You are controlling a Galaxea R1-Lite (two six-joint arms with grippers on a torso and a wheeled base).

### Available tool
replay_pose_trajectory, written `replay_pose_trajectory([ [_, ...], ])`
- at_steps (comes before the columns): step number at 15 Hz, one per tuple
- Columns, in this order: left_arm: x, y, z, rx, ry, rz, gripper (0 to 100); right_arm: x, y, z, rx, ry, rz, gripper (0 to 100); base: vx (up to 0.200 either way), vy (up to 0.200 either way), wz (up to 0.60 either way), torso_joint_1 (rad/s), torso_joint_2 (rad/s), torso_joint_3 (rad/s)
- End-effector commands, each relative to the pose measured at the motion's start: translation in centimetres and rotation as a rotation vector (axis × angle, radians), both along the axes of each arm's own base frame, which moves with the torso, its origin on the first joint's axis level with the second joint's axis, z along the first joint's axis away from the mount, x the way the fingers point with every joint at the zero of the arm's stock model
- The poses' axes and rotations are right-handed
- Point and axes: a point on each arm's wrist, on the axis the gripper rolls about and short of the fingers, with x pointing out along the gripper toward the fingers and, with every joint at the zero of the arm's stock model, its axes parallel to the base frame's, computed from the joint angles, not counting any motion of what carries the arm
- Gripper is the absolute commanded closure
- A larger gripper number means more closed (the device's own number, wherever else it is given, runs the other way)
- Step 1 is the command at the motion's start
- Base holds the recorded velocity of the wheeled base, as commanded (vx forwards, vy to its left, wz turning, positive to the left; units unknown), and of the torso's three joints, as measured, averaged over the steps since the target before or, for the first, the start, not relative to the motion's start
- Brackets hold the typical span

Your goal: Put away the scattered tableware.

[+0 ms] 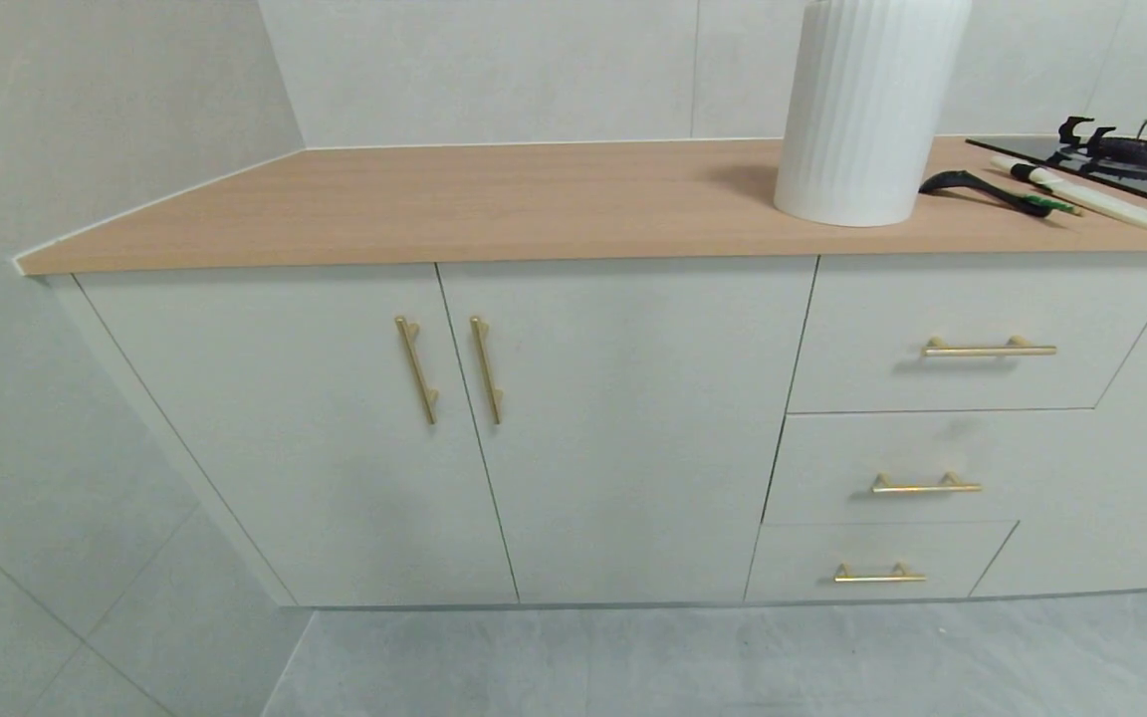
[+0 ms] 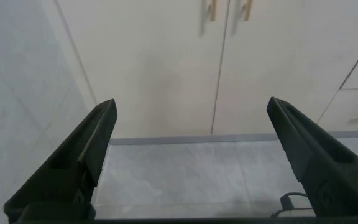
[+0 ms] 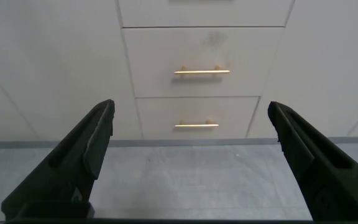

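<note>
left pincer [image 2: 190, 104] agape, right pincer [image 3: 190, 104] agape, seemingly low

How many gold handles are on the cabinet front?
5. Left door handle, right door handle, top drawer handle, middle drawer handle, bottom drawer handle. More may be hidden beyond the right edge.

No text, label, brand, number or sign can be read in any of the views.
</note>
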Motion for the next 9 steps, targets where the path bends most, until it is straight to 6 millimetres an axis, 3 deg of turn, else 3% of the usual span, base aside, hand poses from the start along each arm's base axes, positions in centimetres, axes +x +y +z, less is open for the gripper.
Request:
replay_pose_trajectory([
  [1,0.0,0.0,0.0,-0.001,0.0,-0.001,0,0.01,0.0,0.0,0.0,0.002,-0.002,0,0.0,-0.2,0.0,0.002,0.0,-0.002],
  [9,0.01,0.0,0.0,-0.001,0.002,-0.001,0,0.01,0.0,0.0,0.0,0.002,-0.002,0,0.0,-0.2,0.0,0.004,0.0,0.002],
])
